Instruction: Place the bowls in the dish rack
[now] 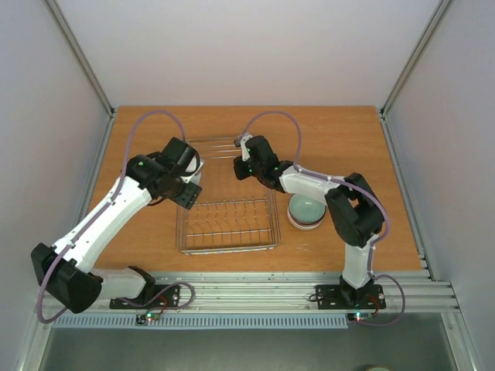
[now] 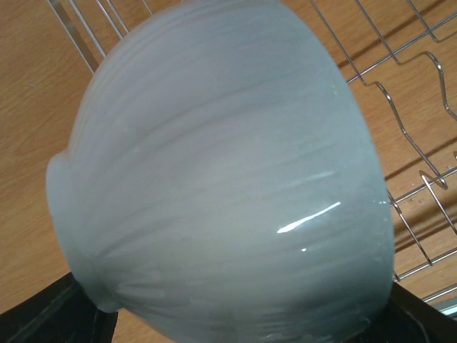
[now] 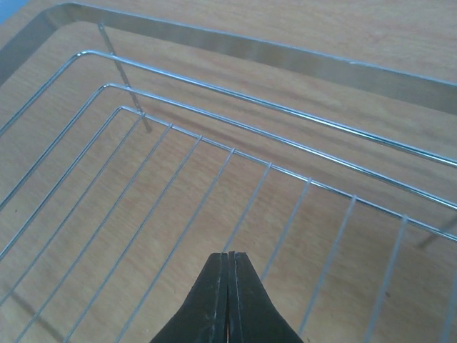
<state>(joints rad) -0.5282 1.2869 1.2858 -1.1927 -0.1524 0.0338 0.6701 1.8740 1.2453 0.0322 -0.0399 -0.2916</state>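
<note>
Placement of one bowl is in hand: the left jaws, spread wide, grip a pale white bowl (image 2: 221, 186) above the far left of the dish rack (image 1: 228, 224), and it next wants lowering into the rack and releasing. The right jaws hang pressed shut and empty over the rack's far side; stacked bowls (image 1: 305, 210) sit on the table (image 1: 332, 139) just right of it. No writing is legible.

Top camera: mounted high on the 6 o'clock side, looking down; I get the whole table (image 1: 139, 147) from far off. Left wrist: pressed close against a pale bowl (image 2: 221, 179), wires at 3 o'clock. Right wrist: close, angled down. All three views share the dish rack (image 1: 227, 249).
</note>
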